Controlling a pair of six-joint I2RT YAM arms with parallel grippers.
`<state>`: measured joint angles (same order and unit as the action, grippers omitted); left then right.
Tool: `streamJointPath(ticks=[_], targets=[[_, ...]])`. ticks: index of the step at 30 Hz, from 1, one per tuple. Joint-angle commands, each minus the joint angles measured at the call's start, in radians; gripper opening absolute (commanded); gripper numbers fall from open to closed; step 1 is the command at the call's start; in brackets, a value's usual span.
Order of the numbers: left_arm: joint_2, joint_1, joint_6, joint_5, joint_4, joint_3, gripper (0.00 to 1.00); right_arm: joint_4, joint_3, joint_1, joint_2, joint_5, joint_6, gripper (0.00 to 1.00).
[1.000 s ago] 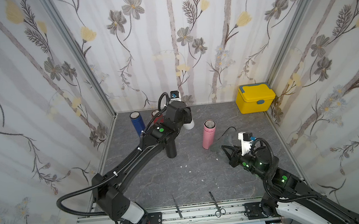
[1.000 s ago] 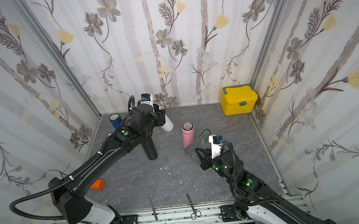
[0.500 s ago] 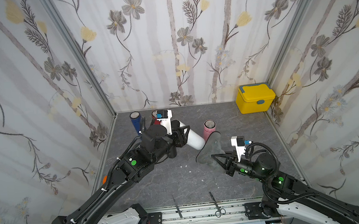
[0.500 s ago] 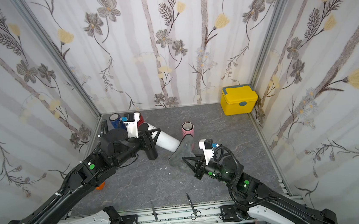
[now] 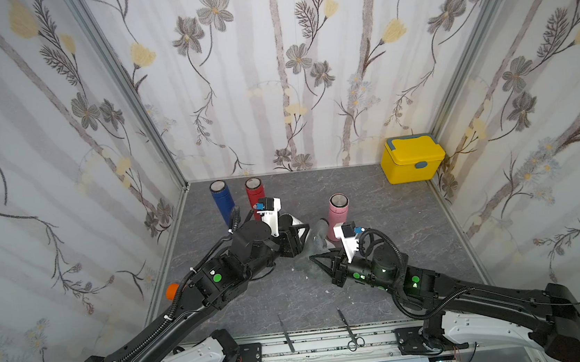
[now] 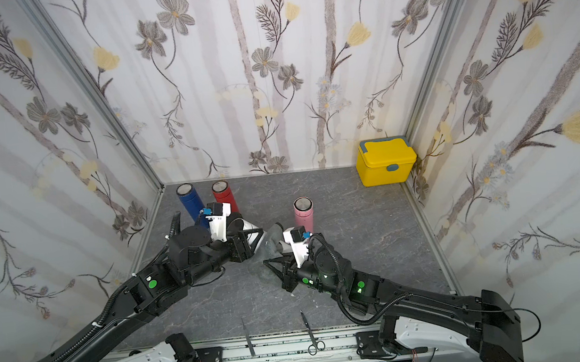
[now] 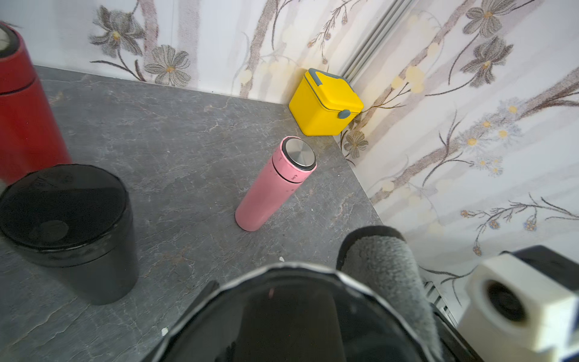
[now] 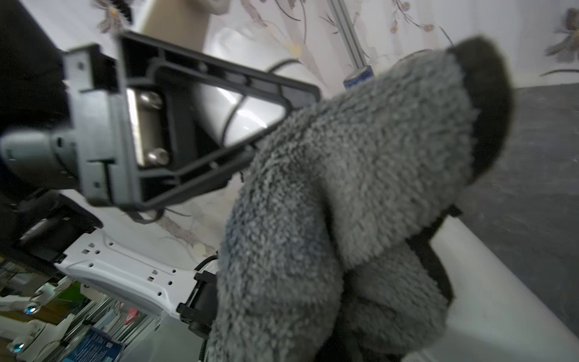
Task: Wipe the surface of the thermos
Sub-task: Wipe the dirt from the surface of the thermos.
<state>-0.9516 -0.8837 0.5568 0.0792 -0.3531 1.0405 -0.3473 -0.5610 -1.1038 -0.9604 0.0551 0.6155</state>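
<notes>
My left gripper (image 5: 301, 233) (image 6: 256, 237) is shut on the white thermos (image 5: 296, 221) (image 6: 249, 225), which it holds tilted above the grey floor at mid-left. The thermos's glossy black end with a silver rim (image 7: 291, 319) fills the foreground of the left wrist view. Its white body (image 8: 244, 116) shows through the left finger frame in the right wrist view. My right gripper (image 5: 319, 258) (image 6: 274, 263) is shut on a fluffy grey cloth (image 5: 317, 238) (image 6: 274, 237) (image 8: 344, 188). The cloth (image 7: 385, 272) lies against the thermos's side beside the left fingertip.
A blue thermos (image 5: 223, 202) and a red thermos (image 5: 255, 192) stand at the back left, and a black one (image 7: 69, 225) stands close by the held thermos. A pink thermos (image 5: 337, 213) stands just behind the cloth. A yellow box (image 5: 411, 159) fills the back right corner. Scissors (image 5: 348, 332) lie at the front edge.
The left arm has drawn back from the rear wall with the white thermos, which is now tilted and lower. The right gripper has carried the cloth leftward up against it.
</notes>
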Motion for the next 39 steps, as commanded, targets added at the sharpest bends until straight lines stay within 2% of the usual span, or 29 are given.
streamJointPath(ticks=[1, 6, 11, 14, 17, 22, 25, 28, 31, 35, 39], targets=[[0.029, -0.007, 0.008, -0.073, 0.078, 0.005, 0.0, 0.137, 0.08, 0.007, 0.052, 0.213, 0.103, 0.0], [0.025, -0.007, -0.03, -0.105, 0.049, -0.004, 0.0, 0.16, 0.096, 0.007, 0.143, 0.168, 0.088, 0.0], [0.001, -0.008, -0.128, -0.159, 0.014, -0.03, 0.0, 0.062, -0.033, 0.007, 0.133, -0.093, -0.052, 0.0], [0.007, -0.008, -0.178, -0.162, 0.025, -0.069, 0.0, 0.033, -0.097, 0.024, 0.076, -0.262, -0.062, 0.0], [0.044, -0.009, -0.215, -0.182, 0.075, -0.119, 0.0, 0.064, -0.077, 0.084, 0.008, -0.404, 0.005, 0.0], [0.106, -0.008, -0.298, -0.226, 0.151, -0.196, 0.0, 0.091, 0.161, 0.103, 0.023, -0.359, 0.13, 0.0], [0.109, -0.008, -0.348, -0.262, 0.17, -0.217, 0.0, 0.155, 0.219, 0.133, 0.077, -0.308, 0.143, 0.0], [0.087, -0.008, -0.4, -0.284, 0.167, -0.233, 0.0, 0.147, 0.184, 0.179, 0.147, -0.319, 0.119, 0.0], [0.052, -0.009, -0.415, -0.297, 0.176, -0.237, 0.0, 0.15, 0.088, 0.212, 0.176, -0.252, 0.073, 0.0], [0.013, -0.015, -0.409, -0.268, 0.212, -0.251, 0.0, 0.062, -0.007, 0.223, 0.119, -0.235, 0.059, 0.0], [0.007, -0.025, -0.397, -0.232, 0.258, -0.279, 0.0, 0.012, -0.006, 0.223, 0.01, -0.26, 0.066, 0.0]])
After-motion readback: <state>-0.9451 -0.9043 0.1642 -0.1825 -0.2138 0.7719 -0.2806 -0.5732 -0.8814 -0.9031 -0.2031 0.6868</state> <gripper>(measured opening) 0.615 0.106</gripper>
